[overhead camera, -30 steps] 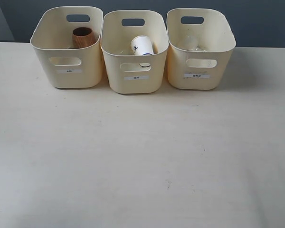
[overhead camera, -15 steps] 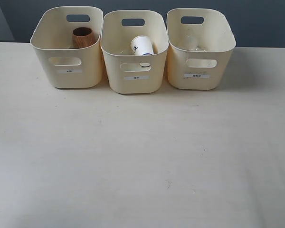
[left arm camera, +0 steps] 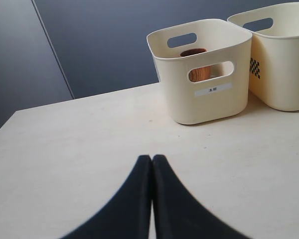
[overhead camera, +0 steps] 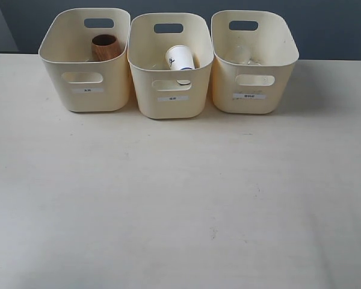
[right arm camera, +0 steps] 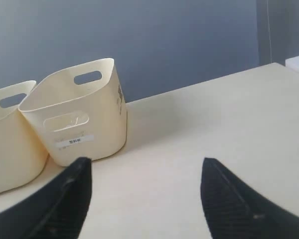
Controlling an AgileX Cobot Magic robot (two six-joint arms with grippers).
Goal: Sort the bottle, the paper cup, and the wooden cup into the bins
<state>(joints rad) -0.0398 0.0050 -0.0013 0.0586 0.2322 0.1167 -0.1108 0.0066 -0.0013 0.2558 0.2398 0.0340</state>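
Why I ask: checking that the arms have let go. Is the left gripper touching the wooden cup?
Apart. The left wrist view shows the left gripper shut over bare table, the wooden cup far off inside its bin.

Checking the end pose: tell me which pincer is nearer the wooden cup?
Left. The left pincer faces the left bin holding the wooden cup. The right pincer faces the right bin.

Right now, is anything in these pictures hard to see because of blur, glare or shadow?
Exterior view: even, soft light, faint shadows; the clear bottle almost vanishes against the right bin. Left wrist view: the left gripper is a dark, soft-edged shape, while the wooden cup is sharp. Right wrist view: the right gripper is blurred.
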